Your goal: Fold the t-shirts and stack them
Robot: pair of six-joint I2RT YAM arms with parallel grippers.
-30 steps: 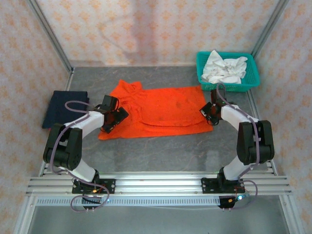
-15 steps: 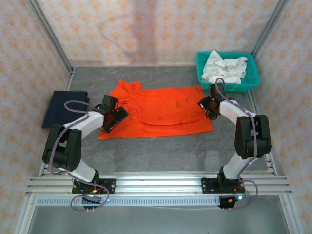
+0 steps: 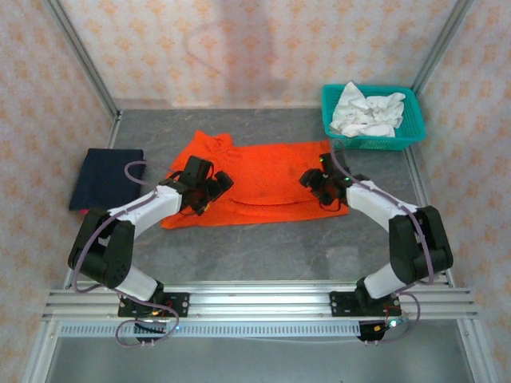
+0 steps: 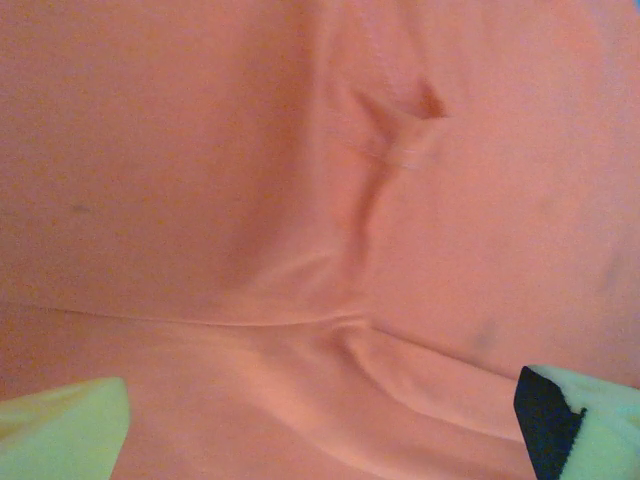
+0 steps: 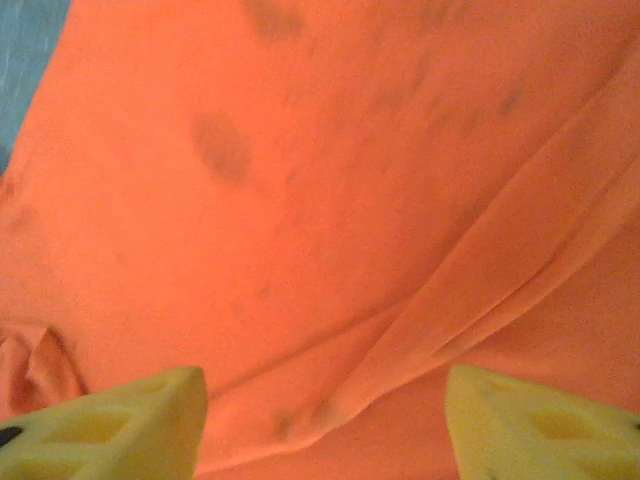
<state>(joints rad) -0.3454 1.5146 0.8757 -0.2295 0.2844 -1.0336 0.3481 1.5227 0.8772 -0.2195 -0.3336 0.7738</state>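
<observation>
The orange-red t-shirt (image 3: 267, 177) lies spread in the middle of the table, its near hem folded up over the body. A dark navy t-shirt (image 3: 105, 177) lies folded flat at the left. My left gripper (image 3: 217, 187) hovers open over the orange shirt's left part; in the left wrist view its gripper (image 4: 320, 440) spans creased orange cloth (image 4: 300, 200). My right gripper (image 3: 311, 179) stands open over the shirt's right part; in the right wrist view the gripper (image 5: 325, 425) straddles a fold edge (image 5: 470, 300) of the cloth. Neither holds anything.
A teal lattice basket (image 3: 407, 140) with crumpled white cloth (image 3: 366, 112) stands at the back right. Patterned walls and metal frame posts close in the table on three sides. Bare grey tabletop (image 3: 263, 251) lies between the shirt and the arm bases.
The right gripper has let go at the shirt's right edge, opened and moved left over the shirt. The left gripper, still open, has moved right over the shirt.
</observation>
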